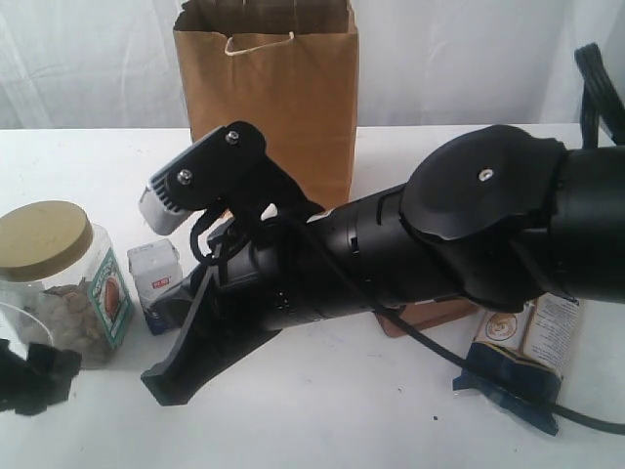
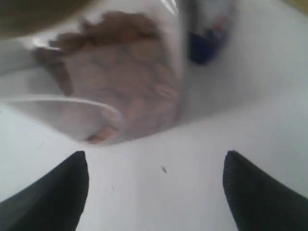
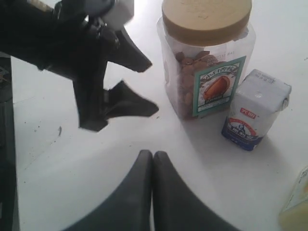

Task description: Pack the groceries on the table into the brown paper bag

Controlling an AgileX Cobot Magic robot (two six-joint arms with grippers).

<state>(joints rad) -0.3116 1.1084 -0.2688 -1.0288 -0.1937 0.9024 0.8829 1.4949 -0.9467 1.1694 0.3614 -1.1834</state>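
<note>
The left gripper point(image 2: 155, 163) had its jaws spread, and the yellow-lidded clear jar point(image 1: 63, 283) stood just in front of them, not yet between them. In the exterior view the jar was at 9 o'clock on the table point(image 1: 342, 420). The small white-blue carton point(image 1: 156, 278) stood just beside the jar at its 3 o'clock, so a crooked approach could knock it over. The right gripper point(image 3: 152, 159), jaws pressed together and empty, lay near both. I judged its arm could block the way to the brown paper bag point(image 1: 273, 107) at 12 o'clock.
</note>
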